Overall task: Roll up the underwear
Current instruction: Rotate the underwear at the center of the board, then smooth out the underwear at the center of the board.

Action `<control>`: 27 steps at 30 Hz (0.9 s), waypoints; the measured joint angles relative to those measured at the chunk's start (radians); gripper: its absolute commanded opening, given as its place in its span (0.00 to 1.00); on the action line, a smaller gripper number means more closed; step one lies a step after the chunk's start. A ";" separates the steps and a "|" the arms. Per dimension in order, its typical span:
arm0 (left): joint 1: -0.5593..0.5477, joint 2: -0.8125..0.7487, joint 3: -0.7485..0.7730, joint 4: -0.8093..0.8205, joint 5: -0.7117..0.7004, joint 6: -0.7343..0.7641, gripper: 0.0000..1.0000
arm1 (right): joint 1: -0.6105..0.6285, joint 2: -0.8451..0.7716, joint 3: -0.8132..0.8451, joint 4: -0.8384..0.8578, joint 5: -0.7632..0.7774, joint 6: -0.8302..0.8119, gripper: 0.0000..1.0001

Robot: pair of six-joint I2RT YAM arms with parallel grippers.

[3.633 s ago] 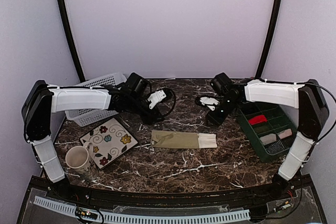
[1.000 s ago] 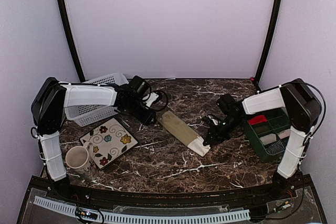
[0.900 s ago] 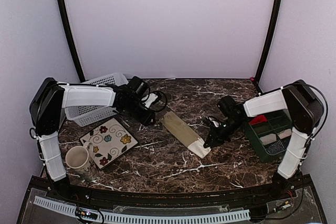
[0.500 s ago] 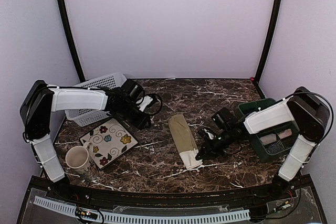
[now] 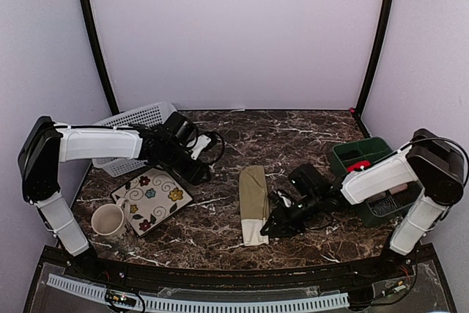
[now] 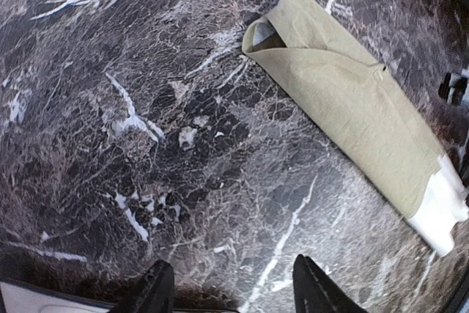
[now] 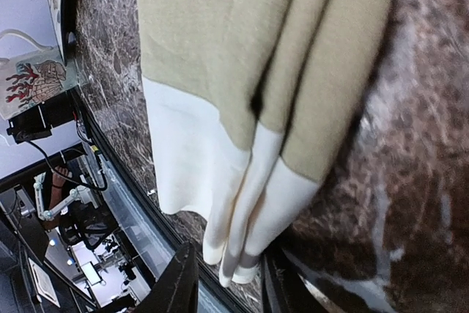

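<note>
Cropping the olive-khaki underwear (image 7: 242,56) at the right wrist view's top edge and the mug (image 7: 29,78) at its left. Showing only fingertips of the left gripper (image 6: 231,295) at its own view's bottom edge. Hiding part of the green organiser (image 5: 348,153) behind the right arm (image 5: 381,174).

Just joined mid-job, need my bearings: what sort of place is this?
Probably a staged robot test booth, not a home: plain lilac walls close around a marble-patterned table, set with props like a floral plate, mug and green bin.
</note>
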 measured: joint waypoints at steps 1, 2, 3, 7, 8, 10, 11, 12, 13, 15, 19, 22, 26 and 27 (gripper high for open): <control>-0.001 -0.015 -0.007 0.002 0.000 -0.005 0.92 | 0.001 -0.018 -0.006 -0.016 0.005 0.006 0.54; -0.001 -0.028 -0.011 0.003 -0.002 0.003 0.98 | 0.001 -0.035 -0.010 -0.037 0.015 0.013 0.60; -0.001 -0.045 -0.014 0.003 -0.003 -0.004 0.99 | 0.001 -0.061 -0.013 -0.065 0.039 0.008 0.63; -0.001 -0.114 -0.014 0.006 -0.021 -0.002 0.99 | 0.000 -0.198 -0.010 -0.169 0.132 -0.032 0.77; -0.001 -0.131 -0.012 0.008 -0.029 -0.002 0.99 | 0.000 -0.225 -0.002 -0.204 0.156 -0.044 0.77; -0.001 -0.161 -0.009 0.014 -0.040 -0.003 0.99 | 0.000 -0.260 0.028 -0.277 0.203 -0.073 0.79; -0.001 -0.177 -0.008 0.019 -0.047 -0.003 0.99 | -0.002 -0.274 0.052 -0.321 0.233 -0.094 0.81; -0.001 -0.192 -0.005 0.024 -0.052 -0.006 0.99 | -0.006 -0.288 0.077 -0.361 0.265 -0.117 0.82; -0.001 -0.204 0.004 0.027 -0.056 -0.007 0.99 | -0.010 -0.303 0.103 -0.396 0.295 -0.140 0.84; -0.001 -0.223 0.024 0.041 -0.065 -0.014 0.99 | -0.020 -0.336 0.145 -0.452 0.356 -0.179 0.94; -0.001 -0.244 0.074 0.066 -0.120 -0.072 0.99 | -0.061 -0.430 0.197 -0.499 0.496 -0.238 1.00; -0.001 -0.245 0.102 0.086 -0.146 -0.115 0.99 | -0.111 -0.499 0.201 -0.484 0.571 -0.272 1.00; 0.000 -0.244 0.114 0.086 -0.147 -0.134 0.99 | -0.222 -0.542 0.181 -0.386 0.548 -0.309 1.00; 0.000 -0.244 0.113 0.087 -0.147 -0.140 0.99 | -0.242 -0.545 0.176 -0.364 0.532 -0.317 1.00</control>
